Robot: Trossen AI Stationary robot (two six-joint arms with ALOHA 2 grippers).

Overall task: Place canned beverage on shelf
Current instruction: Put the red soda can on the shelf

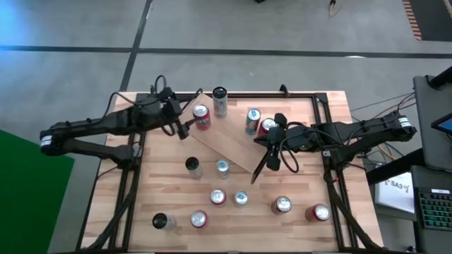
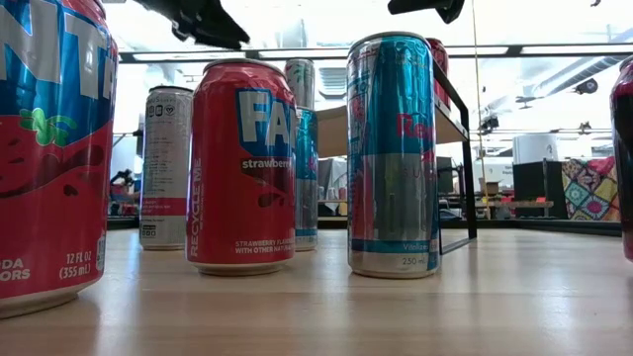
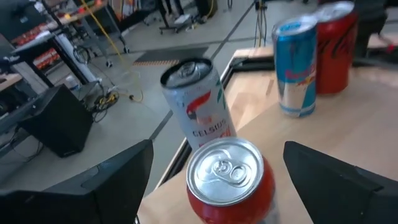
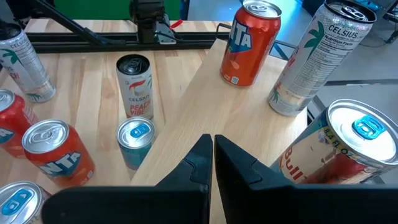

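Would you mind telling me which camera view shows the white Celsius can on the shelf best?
The right wrist view: the white Celsius can stands tall on the shelf, label readable. The left wrist view shows it tilted behind a red can. The high view shows its top and side; the low view mostly hides it.

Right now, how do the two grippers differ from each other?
The left gripper is open; the right gripper is shut. The left gripper has a red can between its fingers on the shelf; the right gripper holds nothing. The left gripper is at the shelf's far left corner, the right gripper above its right end. Both have dark fingers.
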